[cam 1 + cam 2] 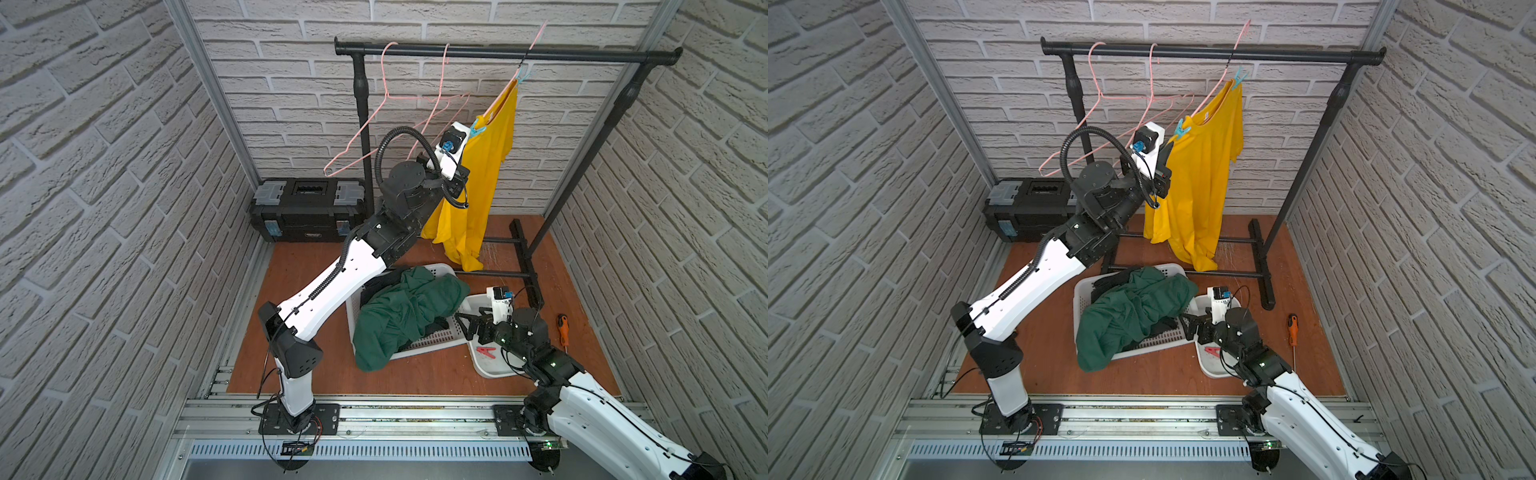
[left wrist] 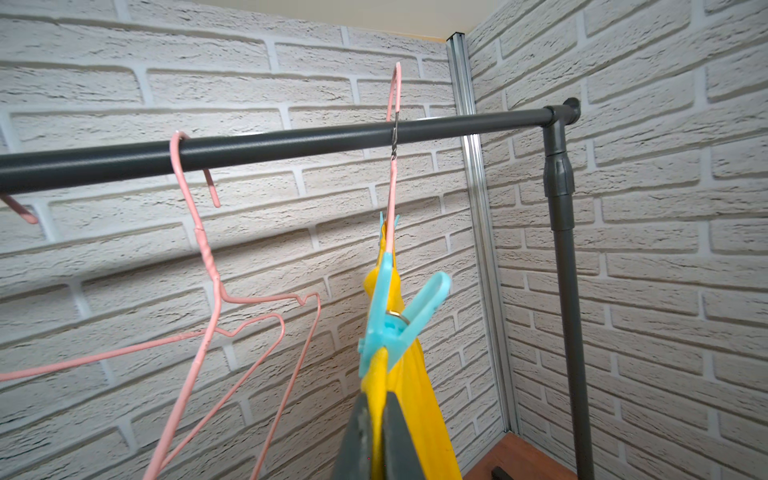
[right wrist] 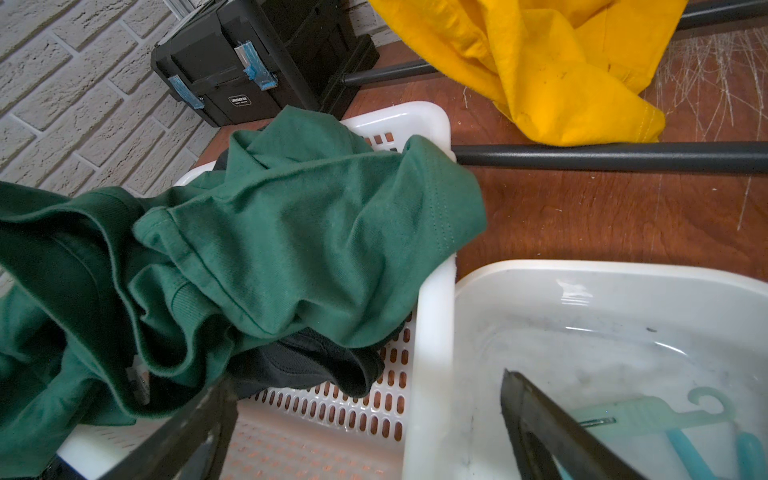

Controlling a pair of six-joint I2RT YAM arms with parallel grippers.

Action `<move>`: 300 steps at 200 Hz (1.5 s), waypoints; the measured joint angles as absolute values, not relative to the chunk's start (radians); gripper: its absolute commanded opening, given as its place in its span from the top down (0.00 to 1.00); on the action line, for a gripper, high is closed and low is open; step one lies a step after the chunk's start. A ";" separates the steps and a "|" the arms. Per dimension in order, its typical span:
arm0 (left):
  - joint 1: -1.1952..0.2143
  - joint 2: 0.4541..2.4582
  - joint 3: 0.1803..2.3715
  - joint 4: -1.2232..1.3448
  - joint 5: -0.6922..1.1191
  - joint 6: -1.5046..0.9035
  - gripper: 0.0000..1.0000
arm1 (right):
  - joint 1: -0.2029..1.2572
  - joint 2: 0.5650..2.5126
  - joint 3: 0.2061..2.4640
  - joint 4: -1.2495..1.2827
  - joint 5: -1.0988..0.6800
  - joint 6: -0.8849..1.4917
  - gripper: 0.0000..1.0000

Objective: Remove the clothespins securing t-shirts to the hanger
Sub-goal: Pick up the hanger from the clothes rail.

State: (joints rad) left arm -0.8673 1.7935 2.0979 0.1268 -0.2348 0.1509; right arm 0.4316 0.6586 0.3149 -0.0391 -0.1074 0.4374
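The left fingers [image 2: 355, 436] are clamped together on the yellow shirt [image 2: 415, 407], just under a teal peg [image 2: 395, 328] pinning it to its hanger [image 2: 392, 187]. A second teal peg [image 1: 1239, 77] grips the shirt's upper shoulder. Below the yellow shirt, the green shirt [image 3: 291, 232] and black shirt [image 3: 316, 365] lie in a basket [image 3: 432, 332]. The right fingers [image 3: 548, 432] stand wide apart there, one over the basket and one over a tub [image 3: 582, 274] holding loose pegs [image 3: 685, 453].

I'm looking into a staged robot test booth dressed as a laundry corner: brick-pattern wall panels [image 1: 104, 166] framed by aluminium posts [image 1: 214, 95], a clothes rail [image 1: 498, 52], a toolbox [image 1: 307, 210], and a plywood surface [image 1: 415, 374] edged by slotted metal rails [image 1: 395, 415].
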 measured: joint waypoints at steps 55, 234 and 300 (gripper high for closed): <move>-0.872 1.642 1.950 0.176 -0.251 0.156 1.00 | 0.432 0.674 0.315 -0.033 -0.109 0.438 0.00; -0.887 1.338 1.737 0.088 -0.199 0.071 1.00 | 0.432 0.845 0.382 -0.006 -0.138 0.466 0.00; -0.913 1.320 1.800 -0.009 -0.187 0.067 1.00 | 0.432 0.898 0.394 0.013 -0.136 0.469 0.00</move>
State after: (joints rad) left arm -0.9131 1.3197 1.8004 -0.0093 -0.1867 0.0673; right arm 0.4316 0.8978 0.3939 0.0128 -0.1364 0.4686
